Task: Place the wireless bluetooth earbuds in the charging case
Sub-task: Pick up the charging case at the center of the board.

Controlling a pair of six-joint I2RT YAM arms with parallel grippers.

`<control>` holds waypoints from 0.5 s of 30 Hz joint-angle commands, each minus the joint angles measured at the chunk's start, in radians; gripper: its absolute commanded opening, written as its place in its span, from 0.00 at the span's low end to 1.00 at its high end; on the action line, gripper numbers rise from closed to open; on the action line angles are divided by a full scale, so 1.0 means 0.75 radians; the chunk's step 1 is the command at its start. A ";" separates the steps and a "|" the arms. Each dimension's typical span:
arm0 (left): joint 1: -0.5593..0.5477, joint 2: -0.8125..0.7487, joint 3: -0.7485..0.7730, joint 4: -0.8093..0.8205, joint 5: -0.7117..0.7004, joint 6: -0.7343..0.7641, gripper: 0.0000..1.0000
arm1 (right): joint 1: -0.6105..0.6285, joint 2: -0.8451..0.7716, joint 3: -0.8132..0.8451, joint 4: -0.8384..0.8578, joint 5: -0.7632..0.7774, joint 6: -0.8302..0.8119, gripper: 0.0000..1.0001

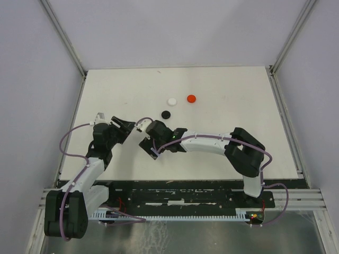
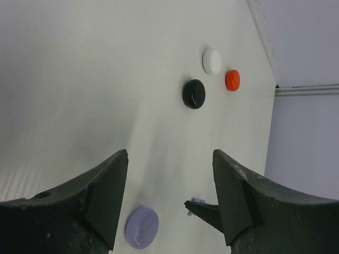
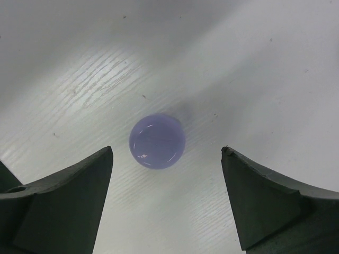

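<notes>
Right pincer (image 3: 167, 152) wide open, empty, just over lavender disc (image 3: 157, 141).

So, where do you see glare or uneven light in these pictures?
Right wrist view: bright glare on the table up-left of the lavender disc; left wrist view: faint sheen on the black disc; top view: even light, no glare.

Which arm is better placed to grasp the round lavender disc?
Probably right: the right gripper hangs open with the round lavender disc centred between its fingers; the left gripper sees it off-centre, near one finger.
</notes>
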 commanded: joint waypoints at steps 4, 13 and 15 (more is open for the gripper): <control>0.018 0.030 0.022 0.099 0.126 0.023 0.72 | 0.000 0.010 -0.033 0.031 -0.099 0.053 0.90; 0.034 0.035 0.007 0.146 0.178 0.006 0.72 | 0.001 0.094 -0.005 0.037 -0.105 0.040 0.86; 0.036 0.029 -0.005 0.159 0.183 0.001 0.72 | 0.000 0.109 0.006 0.031 -0.102 0.037 0.85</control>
